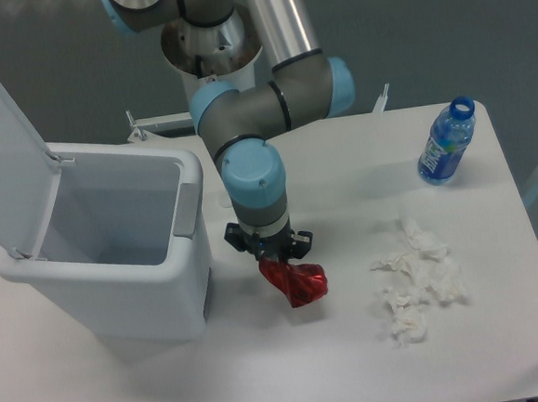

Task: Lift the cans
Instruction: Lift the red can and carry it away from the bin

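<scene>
The crushed shiny red can [297,283] is at the middle of the white table, just right of the bin. My gripper [274,260] points straight down onto the can's upper left end, and its fingers appear closed on that end. The rest of the can sticks out to the lower right. I cannot tell whether the can rests on the table or is lifted slightly; a shadow lies close beneath it.
An open white bin [115,255] with its lid raised stands at the left, close to the gripper. Wadded white tissues [415,283] lie to the right. A blue-labelled water bottle [446,142] stands at the back right. The table edge [522,218] runs along the right.
</scene>
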Robot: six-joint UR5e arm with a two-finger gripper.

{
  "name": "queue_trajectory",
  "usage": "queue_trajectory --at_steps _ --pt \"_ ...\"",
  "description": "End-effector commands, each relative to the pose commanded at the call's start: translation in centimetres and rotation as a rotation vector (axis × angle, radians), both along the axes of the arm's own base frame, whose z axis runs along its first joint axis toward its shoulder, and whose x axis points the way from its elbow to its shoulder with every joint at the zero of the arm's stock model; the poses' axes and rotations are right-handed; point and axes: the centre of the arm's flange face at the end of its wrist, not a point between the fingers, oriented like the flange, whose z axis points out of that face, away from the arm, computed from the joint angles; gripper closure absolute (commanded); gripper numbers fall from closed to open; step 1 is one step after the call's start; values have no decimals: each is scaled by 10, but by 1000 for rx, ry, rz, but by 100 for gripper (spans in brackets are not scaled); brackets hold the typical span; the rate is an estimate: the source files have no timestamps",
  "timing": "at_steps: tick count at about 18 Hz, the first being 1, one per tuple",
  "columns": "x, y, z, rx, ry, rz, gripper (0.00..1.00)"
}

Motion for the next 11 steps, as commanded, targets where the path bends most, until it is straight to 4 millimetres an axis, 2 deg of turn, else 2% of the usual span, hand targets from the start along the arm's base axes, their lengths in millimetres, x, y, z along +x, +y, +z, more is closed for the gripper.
queue_trajectory --at_steps 1,4,8,11 --pt "-4 -1 14 14 19 -14 48" --pt "-5 -8 32 19 40 -80 48" --pt "-23 -28 62 28 87 -187 48" --pt "-25 -36 78 31 113 -258 48"
